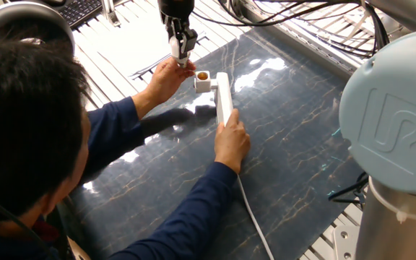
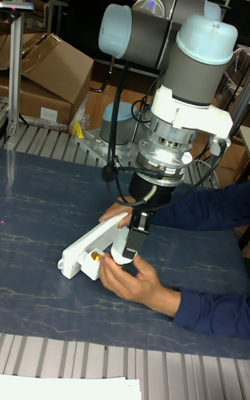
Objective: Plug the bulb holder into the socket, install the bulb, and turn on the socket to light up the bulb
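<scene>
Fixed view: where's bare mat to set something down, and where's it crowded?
Free: the dark mat right of the socket and its cord. Crowded: around the bulb holder, where the claw grips the bulb and the person's hands work.

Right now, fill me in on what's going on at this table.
The arm's pincer holds the white bulb just up and to the side of the holder, not yet in its copper opening. The holder is plugged into the side of the socket near its far end. A person steadies things: one hand presses on the socket, the other hand cups around the bulb and pincer.
</scene>
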`<state>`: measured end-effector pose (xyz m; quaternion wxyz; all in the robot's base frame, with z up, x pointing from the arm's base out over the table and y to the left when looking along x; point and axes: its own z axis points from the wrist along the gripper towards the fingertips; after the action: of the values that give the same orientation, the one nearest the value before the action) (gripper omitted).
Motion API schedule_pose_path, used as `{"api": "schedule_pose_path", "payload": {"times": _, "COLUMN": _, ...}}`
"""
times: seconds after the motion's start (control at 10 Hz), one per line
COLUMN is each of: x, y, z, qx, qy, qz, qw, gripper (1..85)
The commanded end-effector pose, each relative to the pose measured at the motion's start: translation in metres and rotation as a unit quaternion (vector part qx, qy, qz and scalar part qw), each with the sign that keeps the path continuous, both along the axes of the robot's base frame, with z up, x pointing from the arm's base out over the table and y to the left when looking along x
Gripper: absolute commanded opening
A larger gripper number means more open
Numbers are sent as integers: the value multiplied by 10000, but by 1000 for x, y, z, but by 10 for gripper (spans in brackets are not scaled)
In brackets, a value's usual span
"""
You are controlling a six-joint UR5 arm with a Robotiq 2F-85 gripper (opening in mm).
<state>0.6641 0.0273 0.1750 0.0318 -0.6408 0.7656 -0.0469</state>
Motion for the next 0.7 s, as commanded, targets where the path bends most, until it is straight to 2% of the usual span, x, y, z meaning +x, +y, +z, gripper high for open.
{"api": "schedule_pose_path", "payload": {"times": 0.0, "x": -2, "y": -4, "z": 0, "qx": 17, "qy": 18, "qz": -76, "qw": 10000, "gripper": 10}}
{"api": "schedule_pose_path", "payload": {"times": 0.6, "x": -5, "y": -5, "z": 0, "qx": -24, "qy": 59, "qz": -398, "qw": 9992, "gripper": 10}}
